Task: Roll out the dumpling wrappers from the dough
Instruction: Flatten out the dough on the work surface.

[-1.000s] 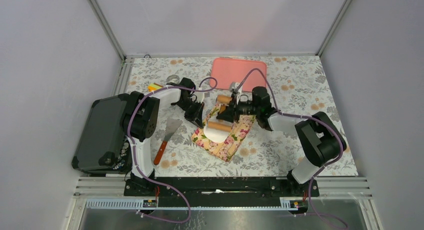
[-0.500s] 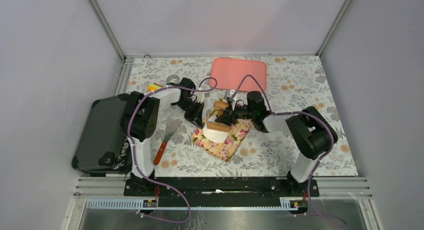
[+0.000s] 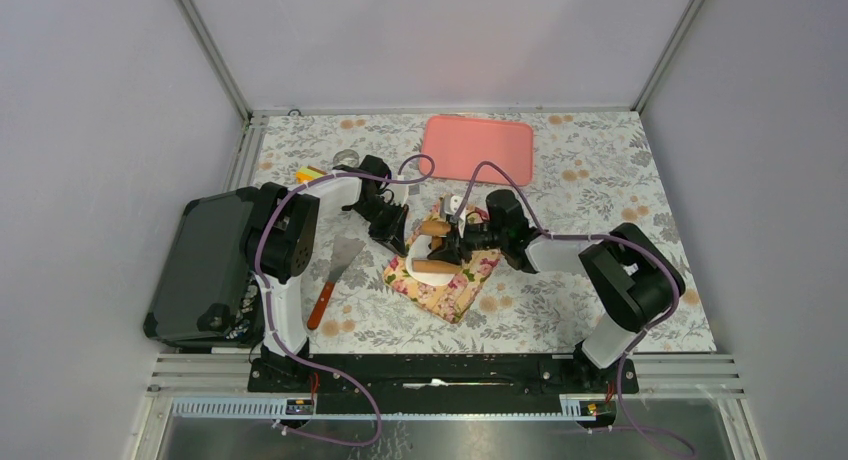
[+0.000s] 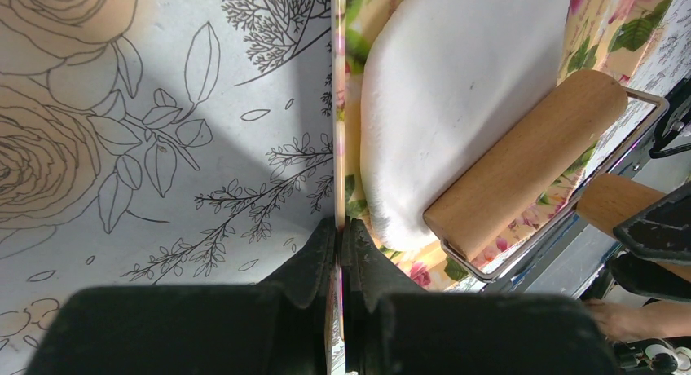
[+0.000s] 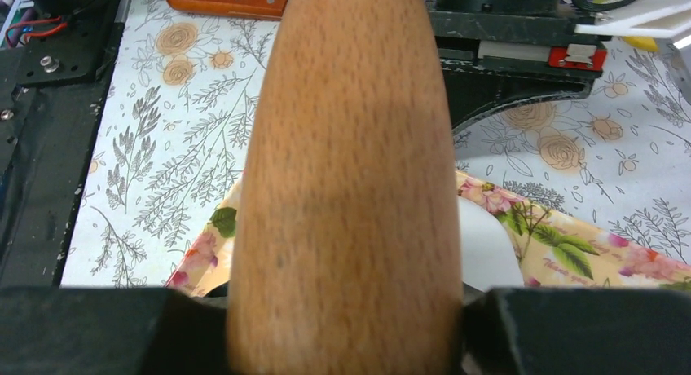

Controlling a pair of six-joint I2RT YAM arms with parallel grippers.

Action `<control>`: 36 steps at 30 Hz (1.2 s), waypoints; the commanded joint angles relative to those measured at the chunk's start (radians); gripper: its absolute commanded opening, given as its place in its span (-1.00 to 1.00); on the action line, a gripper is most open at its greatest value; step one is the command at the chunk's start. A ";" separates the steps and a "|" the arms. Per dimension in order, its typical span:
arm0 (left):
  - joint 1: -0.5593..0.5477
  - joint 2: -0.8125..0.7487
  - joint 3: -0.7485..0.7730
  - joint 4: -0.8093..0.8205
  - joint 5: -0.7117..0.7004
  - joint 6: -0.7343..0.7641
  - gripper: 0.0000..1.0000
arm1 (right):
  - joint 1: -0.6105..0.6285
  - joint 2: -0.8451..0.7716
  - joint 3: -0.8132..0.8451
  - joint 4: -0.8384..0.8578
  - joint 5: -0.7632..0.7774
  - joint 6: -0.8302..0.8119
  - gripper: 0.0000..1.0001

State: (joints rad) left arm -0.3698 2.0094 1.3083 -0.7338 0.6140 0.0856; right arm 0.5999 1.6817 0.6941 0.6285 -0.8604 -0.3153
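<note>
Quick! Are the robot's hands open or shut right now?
Left gripper: shut, pinching the edge of the floral mat.
Right gripper: shut on the rolling pin, around its wooden handle.

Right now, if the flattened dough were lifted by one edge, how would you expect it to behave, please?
The dough would probably flop and stretch, being a thin sheet lying flat under the wooden roller. It may cling to the floral mat it is pressed onto. Flat as it is, it should not roll.
</note>
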 commanded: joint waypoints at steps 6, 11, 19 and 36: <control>0.005 0.035 -0.041 0.022 -0.120 0.040 -1.00 | 0.031 0.016 -0.087 -0.390 -0.046 -0.131 -1.00; 0.005 0.035 -0.041 0.021 -0.119 0.039 -1.00 | 0.032 0.012 -0.081 -0.436 -0.076 -0.191 -1.00; 0.005 0.036 -0.041 0.022 -0.119 0.040 -1.00 | 0.035 0.004 -0.081 -0.481 -0.120 -0.259 -1.00; 0.005 0.036 -0.041 0.021 -0.120 0.040 -1.00 | -0.091 -0.084 -0.046 0.244 -0.122 0.367 -1.00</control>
State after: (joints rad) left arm -0.3698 2.0094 1.3083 -0.7338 0.6140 0.0856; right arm 0.5804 1.5906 0.6170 0.5159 -1.0561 -0.2756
